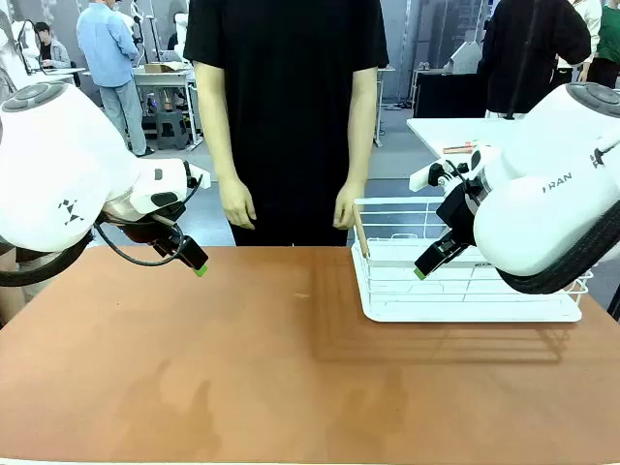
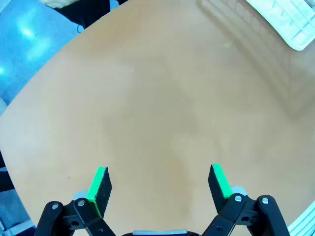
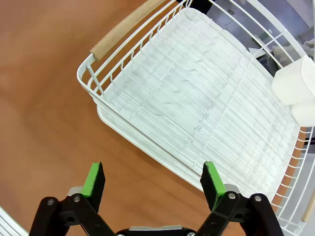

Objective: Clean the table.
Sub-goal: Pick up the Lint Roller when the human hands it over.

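Progress: judged either near done or with little to clear. Across the counter [image 1: 291, 378], reddish-brown and spanning the whole front view, no loose items at left or in the middle. Some faint darker patches toward the near edge, likely shadow, though cannot rule out damp. At far right, a white wire rack [image 1: 465, 317] sitting on the top, nothing seen lying on its floor, wooden handle [image 1: 360, 237] at its left end. Possibly the last thing to deal with, or simply where cleared things go; cannot tell which.

Pose, from the left. Left hand [image 1: 199, 266]: hovering above the far-left part of the counter, tilted down and toward the middle, spread wide, gripping nothing, with bare top beneath it in its wrist view. Person [image 1: 286, 116]: standing at the far edge, middle, arms hanging, touching nothing. Right hand [image 1: 421, 271]: poised over the rack's left part, angled down, likewise spread wide and empty, with the rack floor and handle just ahead in its wrist view.
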